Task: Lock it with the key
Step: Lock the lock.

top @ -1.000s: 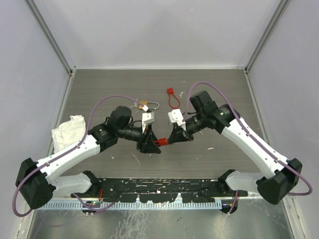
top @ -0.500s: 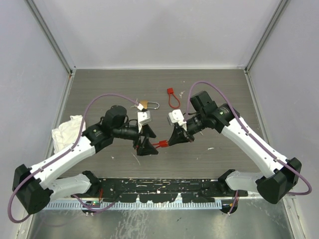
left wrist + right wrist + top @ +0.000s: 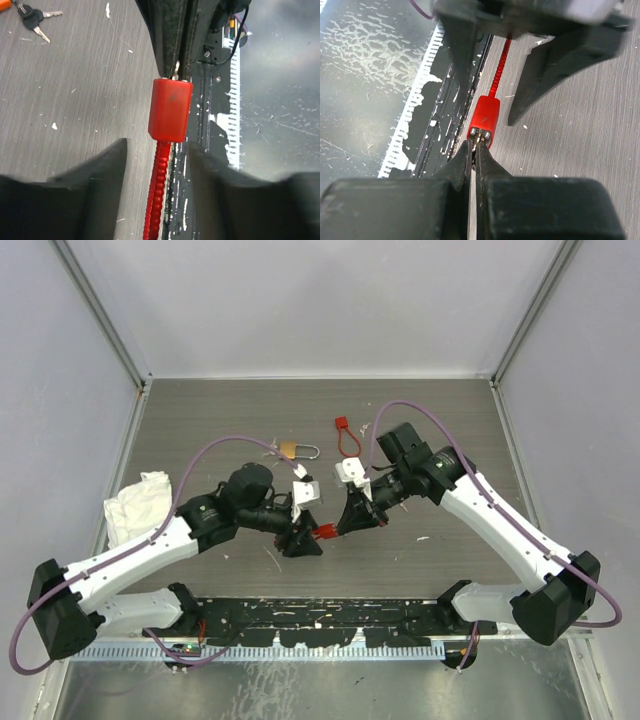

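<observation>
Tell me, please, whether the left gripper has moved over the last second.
Yes, slightly. Against the padlock, the left gripper now sits a little farther toward the near edge, and a touch right of its spot half a second ago.

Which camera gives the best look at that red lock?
The left wrist view: the red lock fills the centre, block and ribbed cable both sharp, between the left gripper's spread fingers. The right wrist view shows its end at the right gripper's shut tips. The top view shows only a red speck.
</observation>
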Available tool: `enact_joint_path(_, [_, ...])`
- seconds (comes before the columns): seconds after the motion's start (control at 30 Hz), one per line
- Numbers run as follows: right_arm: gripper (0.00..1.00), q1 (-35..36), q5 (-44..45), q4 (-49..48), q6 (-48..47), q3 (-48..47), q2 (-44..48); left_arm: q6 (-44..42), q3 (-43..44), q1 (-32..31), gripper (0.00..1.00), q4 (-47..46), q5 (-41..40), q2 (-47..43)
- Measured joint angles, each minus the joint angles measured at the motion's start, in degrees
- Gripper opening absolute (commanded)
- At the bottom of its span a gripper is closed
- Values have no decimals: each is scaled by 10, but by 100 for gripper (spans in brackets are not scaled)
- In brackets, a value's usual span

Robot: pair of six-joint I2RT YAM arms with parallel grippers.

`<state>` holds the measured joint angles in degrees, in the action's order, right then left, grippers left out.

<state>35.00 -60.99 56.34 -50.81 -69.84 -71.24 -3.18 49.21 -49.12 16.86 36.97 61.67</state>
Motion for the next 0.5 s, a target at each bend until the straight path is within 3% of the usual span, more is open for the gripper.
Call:
enact_joint_path(0.07, [1,0,1,0,2,0,-1,-7,10,-10,2,13,-10,18])
enact_joint_path(0.3, [1,-2,12,-3,-3,0,0,-28,31,-13,0,43,-19,34])
enact_joint_path(0.5, [1,1,38,21,-108,-8,15,-8,40,10,0,37,43,58])
